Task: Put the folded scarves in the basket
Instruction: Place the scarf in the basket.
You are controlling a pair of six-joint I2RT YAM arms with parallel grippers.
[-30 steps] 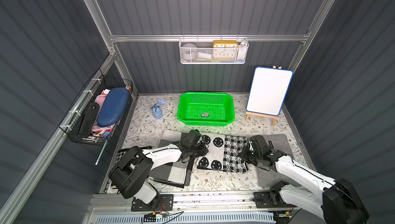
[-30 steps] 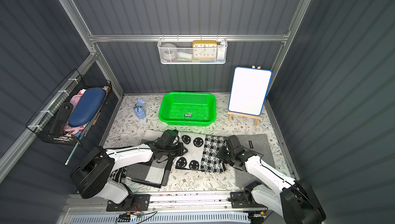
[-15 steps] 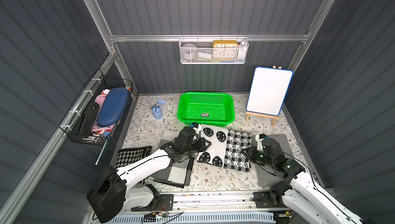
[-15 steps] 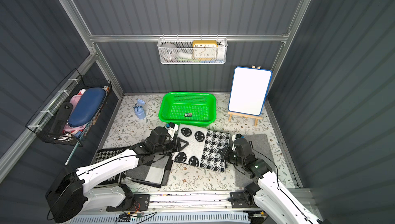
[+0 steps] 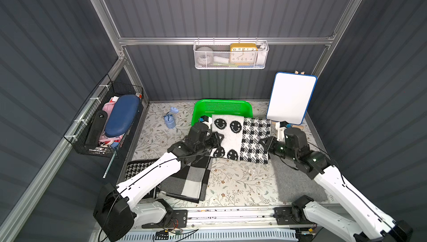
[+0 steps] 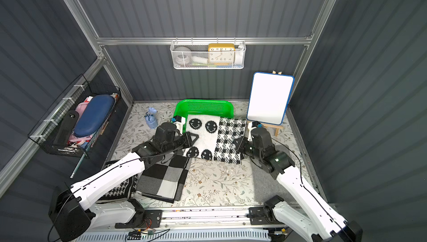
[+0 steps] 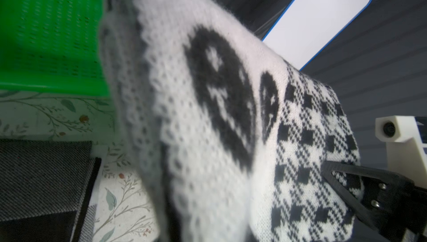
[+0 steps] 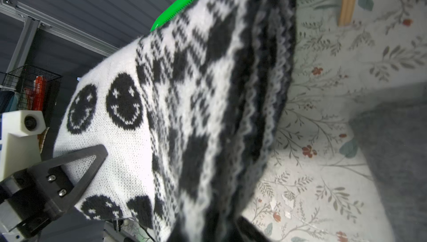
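Scarf (image 5: 240, 137) lifted off surface (image 5: 231, 183), slung betw. both arms, far edge over near rim of basket (image 5: 221, 104). L gripper (image 5: 217, 138) clenched on smiley side, R gripper (image 5: 263, 142) clenched on houndstooth side. You: carry fwd level, arms in step, lower inside walls, then let go. Fit across basket hard to judge from above, maybe tight. Whiteboard (image 5: 291, 97) near R arm, so mind it. Checked cloth (image 5: 191, 180) under L arm, no obstacle.
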